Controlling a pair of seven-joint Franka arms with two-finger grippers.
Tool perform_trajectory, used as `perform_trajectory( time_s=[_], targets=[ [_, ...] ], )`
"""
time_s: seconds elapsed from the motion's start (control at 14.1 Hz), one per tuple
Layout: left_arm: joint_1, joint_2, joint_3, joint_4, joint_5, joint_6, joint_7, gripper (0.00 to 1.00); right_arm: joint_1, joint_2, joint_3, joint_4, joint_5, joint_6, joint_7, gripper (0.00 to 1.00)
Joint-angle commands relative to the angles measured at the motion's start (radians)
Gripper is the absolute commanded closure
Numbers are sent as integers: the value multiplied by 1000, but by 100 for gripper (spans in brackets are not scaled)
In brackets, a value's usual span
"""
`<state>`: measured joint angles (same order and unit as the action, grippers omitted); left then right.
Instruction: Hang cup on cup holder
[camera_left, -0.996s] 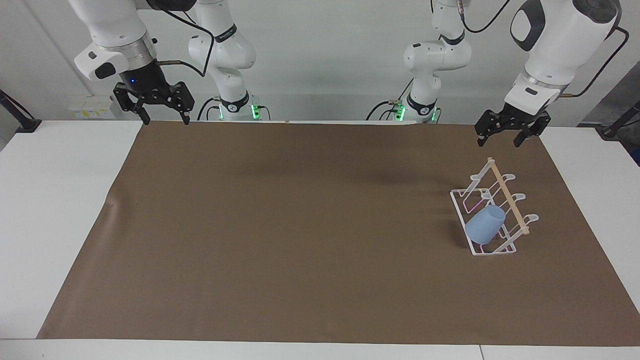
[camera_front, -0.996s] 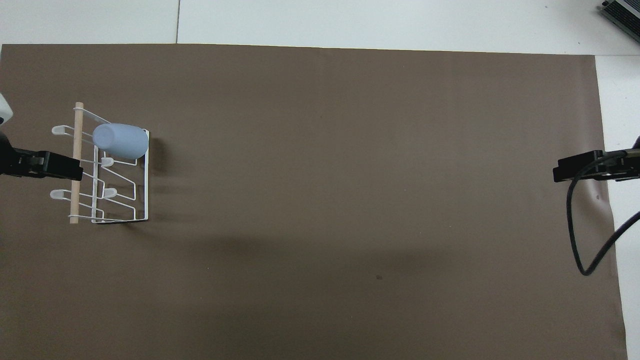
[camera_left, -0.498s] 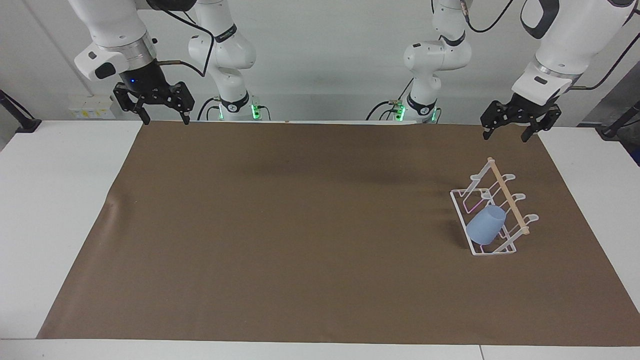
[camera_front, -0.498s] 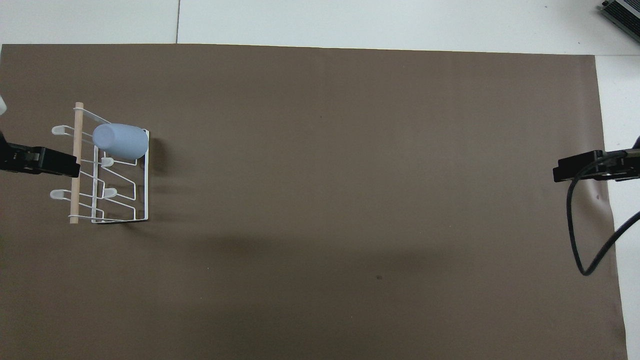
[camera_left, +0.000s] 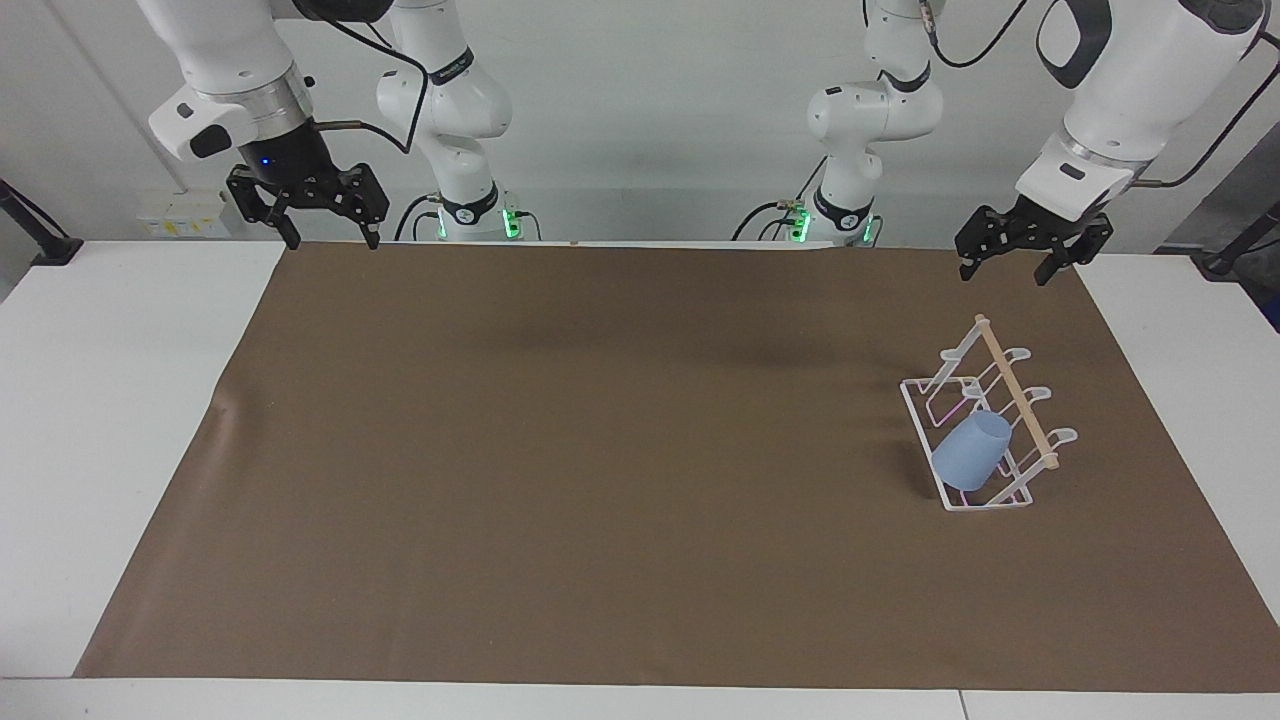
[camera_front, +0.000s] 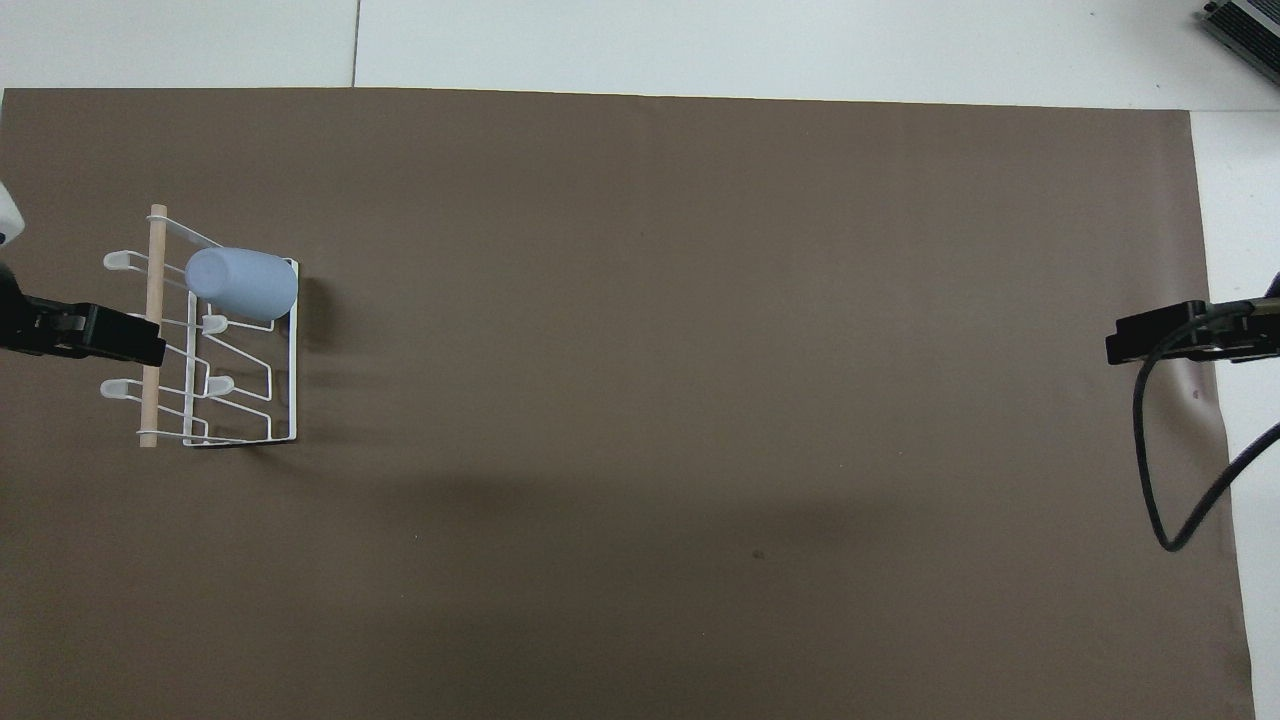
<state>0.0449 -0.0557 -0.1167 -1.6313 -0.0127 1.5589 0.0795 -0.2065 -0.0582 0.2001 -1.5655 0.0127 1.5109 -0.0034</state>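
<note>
Right gripper raised over the mat corner nearest the robots at the right arm's end of the table; fingers spread wide, holding nothing; arm waiting. In the overhead view only its dark tip shows at the frame's edge, with a black cable looping down from it. Brown mat covers most of the white table; its middle stretch carries only faint shadows. Cup holder stands on the mat toward the left arm's end of the table: white wire frame, looped prongs slanting up, light wooden rod along the top. Cup, light blue, sits tilted on a prong at the end of the holder farthest from the robots, base pointing away from the middle of the mat; confirmed from overhead, cup on holder. Left gripper up in the air over the mat edge close to the robots, near the holder; fingers spread wide, empty. Overhead, its tip overlaps the rod.
</note>
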Motion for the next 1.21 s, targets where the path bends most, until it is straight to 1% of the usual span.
perform_trajectory(
  time_s=[0.0,0.21,1.14],
  targets=[
    [9,16,-3,30,-29,-11,17,0,-10,-23,4,-24,16,0,10,0],
    [9,-3,-1,-10,-27,3,19,0,-10,-23,4,-24,16,0,10,0],
    [6,-6,-4,-13,-27,-11,20,0,-10,-23,4,-24,16,0,10,0]
  ],
)
